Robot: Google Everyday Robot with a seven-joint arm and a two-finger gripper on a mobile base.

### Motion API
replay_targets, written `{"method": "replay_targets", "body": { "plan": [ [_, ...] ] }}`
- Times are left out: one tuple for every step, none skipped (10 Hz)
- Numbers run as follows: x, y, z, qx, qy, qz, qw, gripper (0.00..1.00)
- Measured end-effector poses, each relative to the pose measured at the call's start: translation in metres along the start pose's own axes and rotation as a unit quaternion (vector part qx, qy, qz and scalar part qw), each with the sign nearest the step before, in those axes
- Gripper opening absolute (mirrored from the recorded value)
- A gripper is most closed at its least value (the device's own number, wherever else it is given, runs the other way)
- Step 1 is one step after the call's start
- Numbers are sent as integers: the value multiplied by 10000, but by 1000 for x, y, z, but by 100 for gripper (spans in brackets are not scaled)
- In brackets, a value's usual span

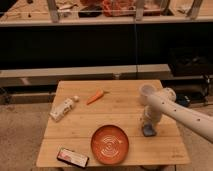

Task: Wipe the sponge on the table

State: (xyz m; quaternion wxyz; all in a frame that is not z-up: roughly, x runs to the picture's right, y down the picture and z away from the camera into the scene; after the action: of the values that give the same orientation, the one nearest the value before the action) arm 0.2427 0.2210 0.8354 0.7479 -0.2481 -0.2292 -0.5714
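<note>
Surface (80,130) of pale planks lies in the lower part of the scene. White arm (185,112) reaches in from the right, beside the orange plate (110,145). Its claw (148,124) sits down on the blue sponge (149,133), near the right edge of the surface; whether it clamps the sponge, I cannot tell. Wiping well likely calls for steady downward pressure and flat strokes clear of the plate.

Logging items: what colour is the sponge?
Blue, camera view; sponge under the gripper on the table.
</note>
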Motion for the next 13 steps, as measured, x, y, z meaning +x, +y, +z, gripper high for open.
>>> {"method": "replay_targets", "body": {
  "plan": [
    [-1, 0, 0, -5, -6, -12, 10000, 0],
    [-7, -4, 0, -6, -34, -133, 9999, 0],
    [-23, -12, -1, -13, -99, -345, 9994, 0],
    [-41, -18, -3, 0, -135, -502, 9986, 0],
    [-56, -19, -4, -2, -148, -603, 9981, 0],
    [-78, -19, -6, -4, -155, -719, 9973, 0],
    [-98, -16, -8, -7, -183, -794, 9967, 0],
    [-109, -12, -7, -9, -237, -793, 9966, 0],
    [-114, -8, -7, 1, -274, -766, 9967, 0],
    [-121, 5, -8, -14, -315, -659, 9973, 0],
    [-125, 21, -9, -42, -339, -507, 9981, 0],
    [-127, 34, -9, -69, -358, -363, 9987, 0],
    [-127, 47, -9, -90, -348, -188, 9992, 0]
  ]
}}
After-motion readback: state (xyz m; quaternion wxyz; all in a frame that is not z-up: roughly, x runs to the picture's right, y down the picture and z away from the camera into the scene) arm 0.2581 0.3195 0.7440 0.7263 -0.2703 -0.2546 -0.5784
